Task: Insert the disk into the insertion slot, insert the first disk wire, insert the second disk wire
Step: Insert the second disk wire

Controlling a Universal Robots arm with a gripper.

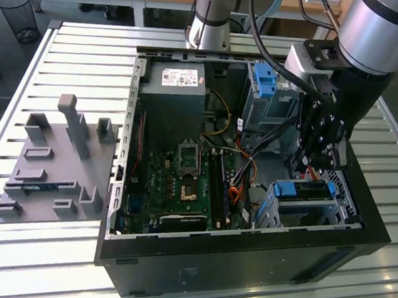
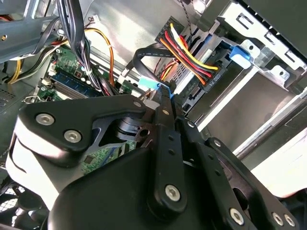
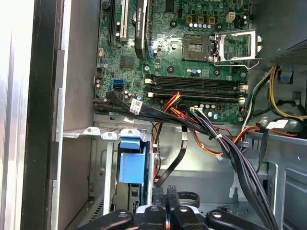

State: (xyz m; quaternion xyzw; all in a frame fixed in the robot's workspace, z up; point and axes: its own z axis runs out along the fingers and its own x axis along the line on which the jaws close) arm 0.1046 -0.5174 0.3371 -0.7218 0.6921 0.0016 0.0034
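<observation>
Slatted metal table (image 1: 75, 56); computer case (image 1: 245, 263), grey fixture plate (image 1: 53, 165) on it

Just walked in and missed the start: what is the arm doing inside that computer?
The arm is working in an open computer case. The disk in its blue caddy sits in the insertion slot at the case's corner on the exterior view's right. The gripper is just above it, its fingers closed on a small blue-tipped connector of a black cable, near the plug with red, yellow and black wires at the disk's end.

Silver arm, black cables, black pincer (image 1: 321, 146) with silver screws.
</observation>
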